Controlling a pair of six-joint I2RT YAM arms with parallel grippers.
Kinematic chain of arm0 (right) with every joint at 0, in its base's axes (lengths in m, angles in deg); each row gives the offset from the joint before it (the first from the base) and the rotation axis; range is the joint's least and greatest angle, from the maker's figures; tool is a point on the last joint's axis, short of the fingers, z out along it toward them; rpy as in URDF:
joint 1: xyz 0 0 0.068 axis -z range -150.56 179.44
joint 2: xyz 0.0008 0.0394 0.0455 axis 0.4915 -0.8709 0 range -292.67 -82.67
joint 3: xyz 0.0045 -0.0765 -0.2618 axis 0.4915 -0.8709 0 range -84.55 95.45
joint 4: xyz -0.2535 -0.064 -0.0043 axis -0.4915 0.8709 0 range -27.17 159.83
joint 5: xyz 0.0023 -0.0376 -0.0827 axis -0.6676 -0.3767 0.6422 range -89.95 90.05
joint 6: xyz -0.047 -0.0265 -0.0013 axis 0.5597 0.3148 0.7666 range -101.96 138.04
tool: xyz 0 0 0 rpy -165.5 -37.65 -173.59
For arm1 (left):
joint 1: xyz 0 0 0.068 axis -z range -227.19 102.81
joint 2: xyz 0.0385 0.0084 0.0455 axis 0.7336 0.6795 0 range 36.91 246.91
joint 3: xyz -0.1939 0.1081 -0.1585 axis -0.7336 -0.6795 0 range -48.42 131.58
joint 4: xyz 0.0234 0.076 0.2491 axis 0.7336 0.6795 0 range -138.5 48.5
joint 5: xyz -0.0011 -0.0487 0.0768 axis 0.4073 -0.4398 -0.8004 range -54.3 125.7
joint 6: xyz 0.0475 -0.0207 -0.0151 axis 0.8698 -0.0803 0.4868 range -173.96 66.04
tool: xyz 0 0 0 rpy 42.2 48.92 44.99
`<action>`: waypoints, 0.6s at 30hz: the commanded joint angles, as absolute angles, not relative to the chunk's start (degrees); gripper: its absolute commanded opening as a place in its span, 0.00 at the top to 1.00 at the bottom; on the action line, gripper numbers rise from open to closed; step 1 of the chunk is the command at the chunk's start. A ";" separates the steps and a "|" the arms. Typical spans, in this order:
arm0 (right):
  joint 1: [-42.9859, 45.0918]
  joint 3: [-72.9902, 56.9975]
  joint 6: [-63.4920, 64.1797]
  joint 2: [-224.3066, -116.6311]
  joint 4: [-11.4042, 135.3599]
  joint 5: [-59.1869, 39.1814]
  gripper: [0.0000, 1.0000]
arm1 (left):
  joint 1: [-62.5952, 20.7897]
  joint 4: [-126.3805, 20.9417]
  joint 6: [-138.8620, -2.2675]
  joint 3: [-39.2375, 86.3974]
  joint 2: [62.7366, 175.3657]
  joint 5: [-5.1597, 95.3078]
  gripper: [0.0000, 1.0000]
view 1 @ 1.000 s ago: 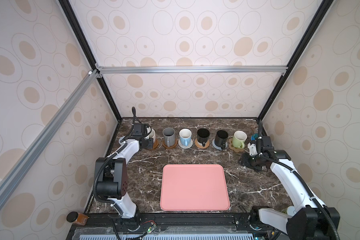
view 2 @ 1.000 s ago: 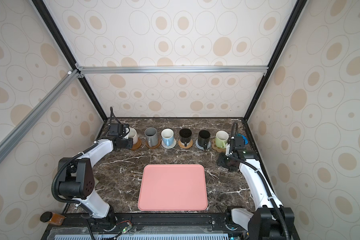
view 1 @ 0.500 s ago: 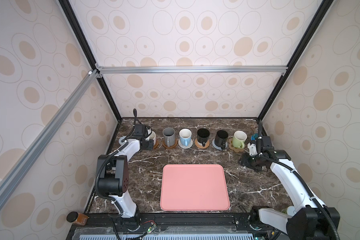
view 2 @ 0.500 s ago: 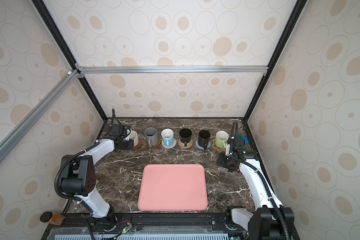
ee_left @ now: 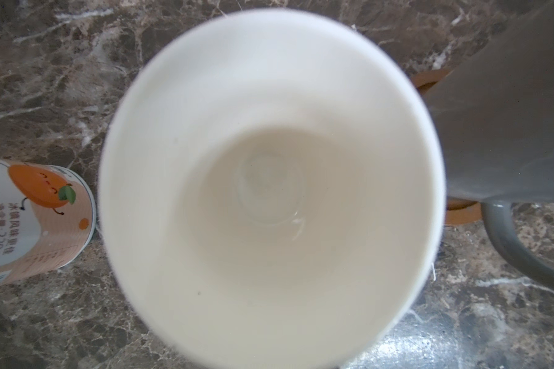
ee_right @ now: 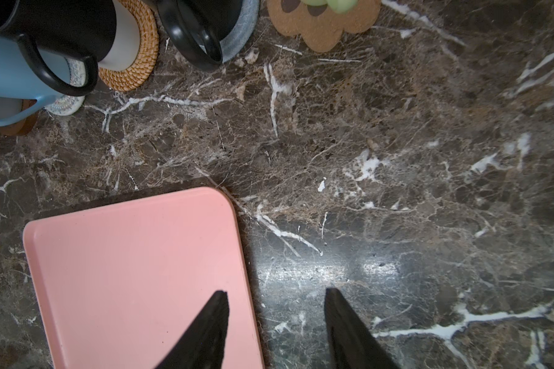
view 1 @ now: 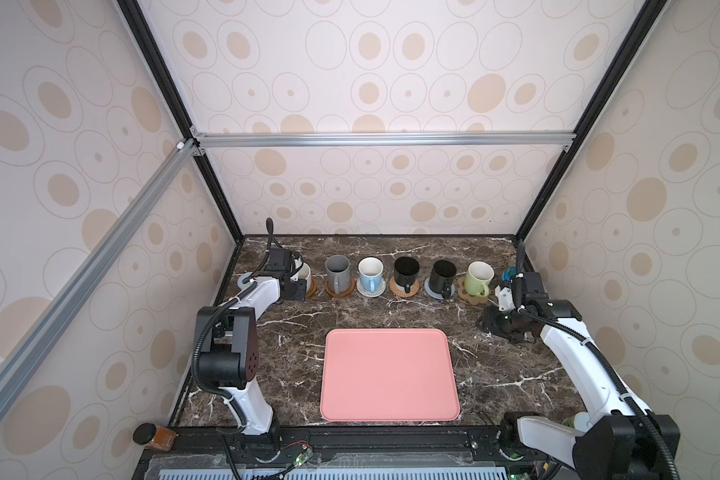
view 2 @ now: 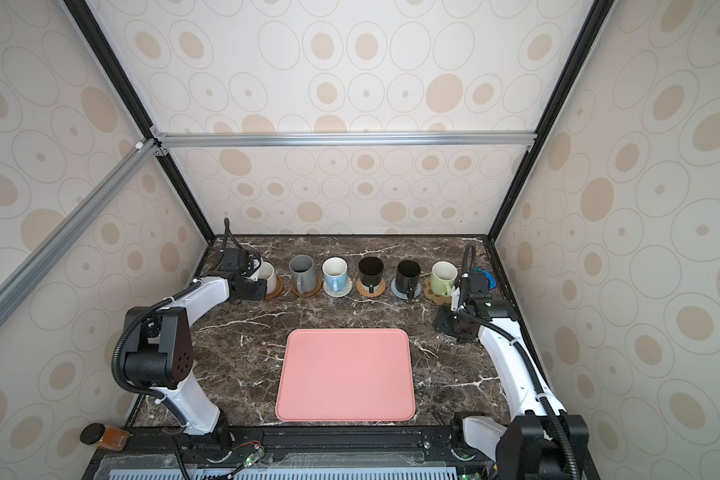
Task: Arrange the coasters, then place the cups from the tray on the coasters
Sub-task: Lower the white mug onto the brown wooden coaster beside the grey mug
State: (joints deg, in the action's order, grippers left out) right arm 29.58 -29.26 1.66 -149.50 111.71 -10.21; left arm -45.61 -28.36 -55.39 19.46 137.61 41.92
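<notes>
Left wrist view: the white mug [ee_left: 269, 191] fills the frame, upright, just beside the grey mug [ee_left: 509, 111]. In a top view it stands on the leftmost wooden coaster [view 1: 312, 287]. The left gripper [view 1: 299, 289] is closed at its near side, and whether it pinches the mug is hidden. The right gripper [ee_right: 275, 290] has its jaws apart, holding nothing, over the pink tray [ee_right: 125, 271] edge.

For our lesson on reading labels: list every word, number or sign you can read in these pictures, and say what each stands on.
"净含量:220克": printed on the white and peach round container with a cartoon orange, seen in the left wrist view.
"冰镇风味…": line beside it on the same container; its last characters are too blurred to be sure of.
Nothing else in any view bears readable text.
</notes>
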 commanded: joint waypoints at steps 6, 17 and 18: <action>30.03 -29.04 2.44 -149.15 113.23 -9.46 0.48 | -46.44 -30.26 -53.96 21.76 138.26 41.77 0.78; 29.97 -29.27 2.57 -149.03 113.21 -9.22 0.48 | -46.45 -30.10 -54.05 22.07 138.17 40.30 0.69; 30.05 -29.19 2.56 -149.00 113.27 -9.22 0.48 | -46.49 -30.22 -54.13 22.06 138.16 40.19 0.69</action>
State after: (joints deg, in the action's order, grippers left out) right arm 29.58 -29.26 1.79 -149.50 111.71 -10.19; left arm -45.89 -29.54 -55.37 19.54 137.77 41.35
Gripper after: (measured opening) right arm 0.523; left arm 0.313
